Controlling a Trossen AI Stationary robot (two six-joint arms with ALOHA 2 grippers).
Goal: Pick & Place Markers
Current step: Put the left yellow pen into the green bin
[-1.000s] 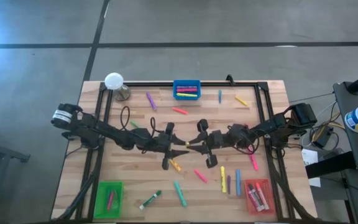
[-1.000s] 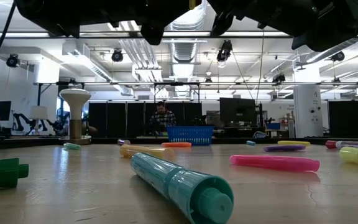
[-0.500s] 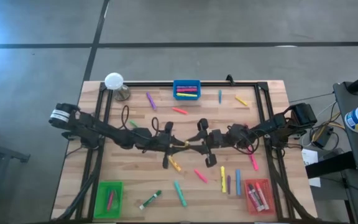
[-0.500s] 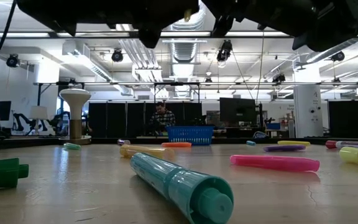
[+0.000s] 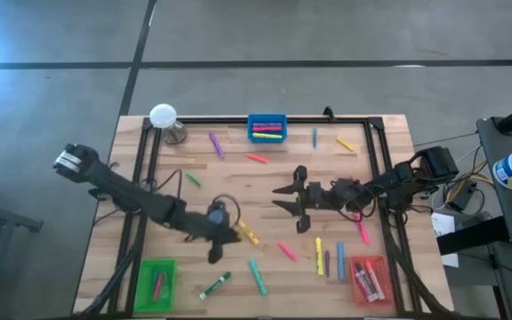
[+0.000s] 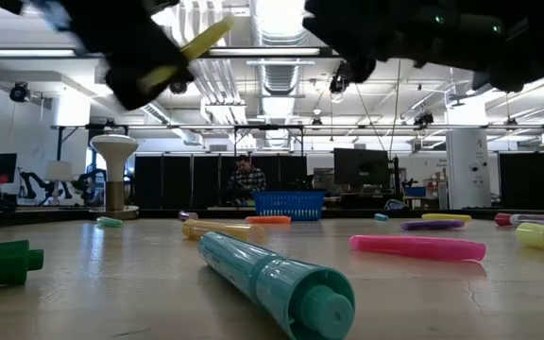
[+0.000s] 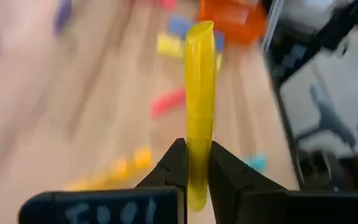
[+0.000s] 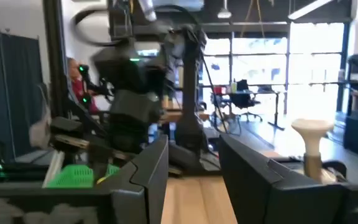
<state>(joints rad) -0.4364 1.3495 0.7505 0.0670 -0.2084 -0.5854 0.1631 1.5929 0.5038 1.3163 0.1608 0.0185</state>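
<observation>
We are looking at the table (image 5: 194,191), with markers (image 5: 258,158) lying all over it. Our left claw (image 7: 193,163) is pinching a yellow marker (image 7: 200,93) near its bottom end, up in the air. Our right claw (image 5: 284,196) is standing wide and empty. We are thinking the marker is light, hard and smooth, so holding its middle feels safer.

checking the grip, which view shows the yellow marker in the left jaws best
The left wrist view: the yellow marker fills the frame, standing between the left gripper's jaws, which are shut on it. The low view shows it tilted and blurred overhead. The high view shows only a small yellow sliver at the gripper. In the right wrist view I cannot make it out.
</observation>
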